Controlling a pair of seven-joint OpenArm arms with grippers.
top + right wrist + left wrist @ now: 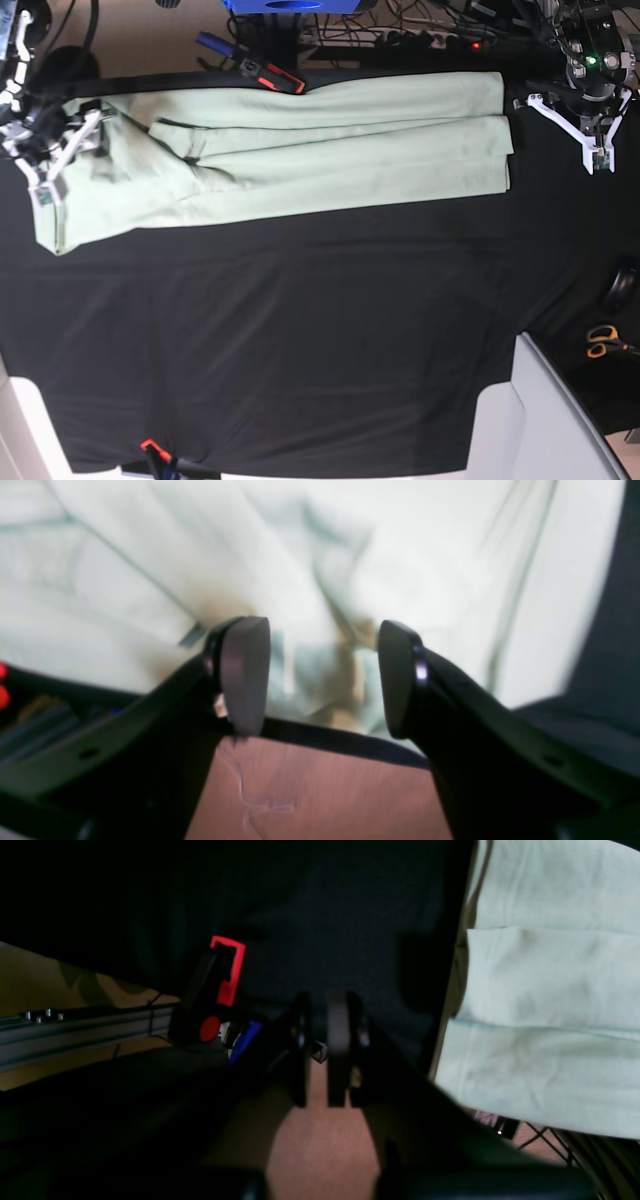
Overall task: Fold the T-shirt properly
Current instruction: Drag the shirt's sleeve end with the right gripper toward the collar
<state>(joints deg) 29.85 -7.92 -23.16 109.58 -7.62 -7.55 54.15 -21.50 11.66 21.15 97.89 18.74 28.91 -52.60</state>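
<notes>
The pale mint-green T-shirt [300, 150] lies folded into a long band across the far part of the black table cloth [300, 330]. My right gripper [65, 150] is at the band's left end. In the right wrist view its fingers stand wide apart over rumpled T-shirt [400, 555] cloth, so the right gripper [322, 675] is open and grips nothing. My left gripper [592, 130] hovers just off the band's right end, over the black cloth. In the left wrist view the left gripper [317, 1055] is shut on nothing, and the layered T-shirt [550, 990] edge lies to its right.
A red-and-black clamp [270, 77] grips the table's far edge, also seen as the clamp [222, 975] beside an aluminium rail [75, 1027]. Cables crowd the back. Orange scissors [603, 340] lie at the right, a white panel [540, 420] at the front right, and another clamp [152, 447] at the front edge.
</notes>
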